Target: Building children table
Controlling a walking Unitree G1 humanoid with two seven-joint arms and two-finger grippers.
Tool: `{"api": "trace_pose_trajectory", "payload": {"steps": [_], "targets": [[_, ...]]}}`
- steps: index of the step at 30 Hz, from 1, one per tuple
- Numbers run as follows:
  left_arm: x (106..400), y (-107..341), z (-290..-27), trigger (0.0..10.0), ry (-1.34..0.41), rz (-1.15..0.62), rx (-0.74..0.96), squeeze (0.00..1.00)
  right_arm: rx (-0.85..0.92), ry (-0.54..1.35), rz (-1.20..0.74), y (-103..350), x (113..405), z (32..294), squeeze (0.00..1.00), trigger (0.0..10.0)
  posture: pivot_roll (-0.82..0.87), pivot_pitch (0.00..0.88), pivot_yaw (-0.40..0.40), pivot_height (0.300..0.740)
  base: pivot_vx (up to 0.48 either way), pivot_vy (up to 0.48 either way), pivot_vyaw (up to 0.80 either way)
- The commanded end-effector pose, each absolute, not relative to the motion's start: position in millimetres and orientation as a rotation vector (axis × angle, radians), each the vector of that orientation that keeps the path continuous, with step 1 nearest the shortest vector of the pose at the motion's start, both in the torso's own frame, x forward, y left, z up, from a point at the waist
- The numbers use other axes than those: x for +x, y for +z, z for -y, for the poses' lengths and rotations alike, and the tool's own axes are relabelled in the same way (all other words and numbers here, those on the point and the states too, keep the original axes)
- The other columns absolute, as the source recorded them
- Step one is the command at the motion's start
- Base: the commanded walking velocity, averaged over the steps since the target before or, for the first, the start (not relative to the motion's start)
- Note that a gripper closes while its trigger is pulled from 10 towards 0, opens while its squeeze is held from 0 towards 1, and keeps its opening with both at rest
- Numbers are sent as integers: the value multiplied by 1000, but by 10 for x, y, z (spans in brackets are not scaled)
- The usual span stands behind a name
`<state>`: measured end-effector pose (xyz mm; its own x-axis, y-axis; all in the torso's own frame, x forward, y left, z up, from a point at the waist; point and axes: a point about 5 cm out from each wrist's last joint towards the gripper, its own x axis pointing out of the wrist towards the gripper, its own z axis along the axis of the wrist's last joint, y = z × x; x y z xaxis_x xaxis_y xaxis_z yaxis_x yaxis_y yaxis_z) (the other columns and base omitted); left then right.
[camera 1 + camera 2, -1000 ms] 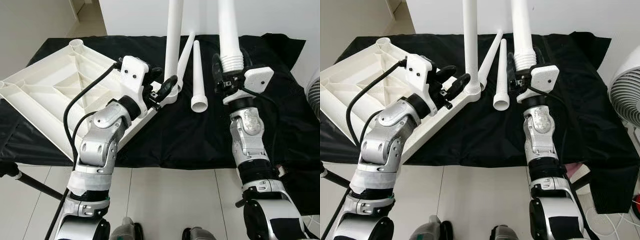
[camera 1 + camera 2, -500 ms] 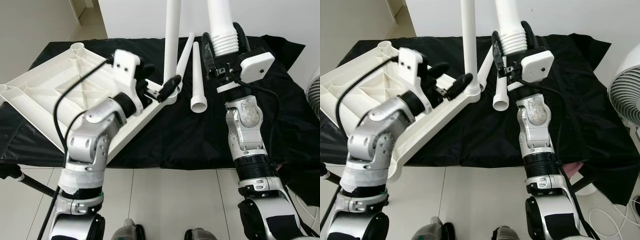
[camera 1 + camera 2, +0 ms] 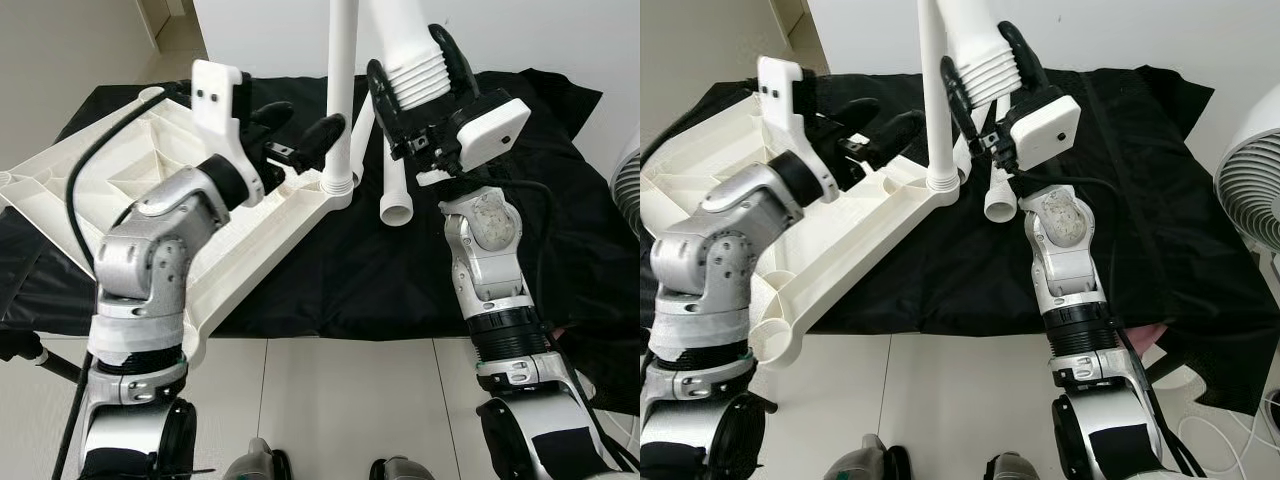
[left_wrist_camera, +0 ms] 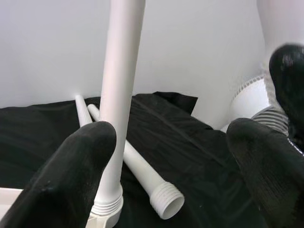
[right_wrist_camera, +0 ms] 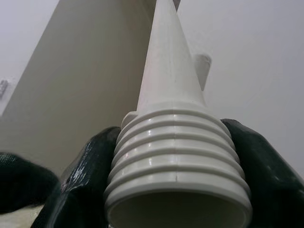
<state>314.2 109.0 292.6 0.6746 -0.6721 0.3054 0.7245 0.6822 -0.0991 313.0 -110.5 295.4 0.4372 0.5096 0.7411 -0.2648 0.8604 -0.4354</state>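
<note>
A low counter (image 3: 330,280) draped in black cloth was seen before a white wall, with pale floor tiles in front and part of a white fan (image 3: 1248,190) at the right edge. The upper ends of both upright white legs were cut off by the top of the head views, and the far corner of the white tabletop (image 3: 130,190), lying upside down with its ribbed underside showing, was hidden behind the left arm. The left arm was raised and bent at the elbow, its wrist turned toward the middle of the counter; the left gripper (image 3: 300,140) was held with its fingers (image 4: 80,156) spread apart, closed on nothing, just beside the mounted leg (image 3: 341,100), which stood upright in a socket at the tabletop's right-hand corner. Whether a fingertip touched that leg could not be told. The right arm was raised nearly vertical from the counter's front edge, its wrist tipped leftward. The right gripper (image 3: 415,85) was clamped on the threaded leg (image 3: 418,75), the fingers (image 5: 90,175) pressed on either side of the ribbed collar at the leg's wide end, so that the leg rose tilted out of the grip toward the wall. Two loose legs (image 3: 395,190) were lying on the cloth between the arms, one with its threaded open end turned toward the robot, the other partly hidden behind the mounted leg.
</note>
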Motion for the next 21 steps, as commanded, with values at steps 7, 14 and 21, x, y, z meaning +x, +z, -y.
{"api": "trace_pose_trajectory", "payload": {"steps": [7, 14, 21], "targets": [[3103, 3050, -1177, 10000, -917, 279, -287, 0, -332, 578, 988, 2822, 3039, 1066, 0, 10000, -84, 72, 122, 740, 0, 0, 0], [2939, 3084, -1163, 10000, -1102, 257, -406, 0, -372, 614, 919, 2625, 3013, 1077, 0, 10000, -82, 80, 116, 740, 0, 0, 0], [2916, 3086, -1136, 10000, -1146, 219, -459, 0, -392, 636, 892, 2537, 2990, 1060, 0, 10000, -82, 80, 116, 740, 0, 0, 0]]}}
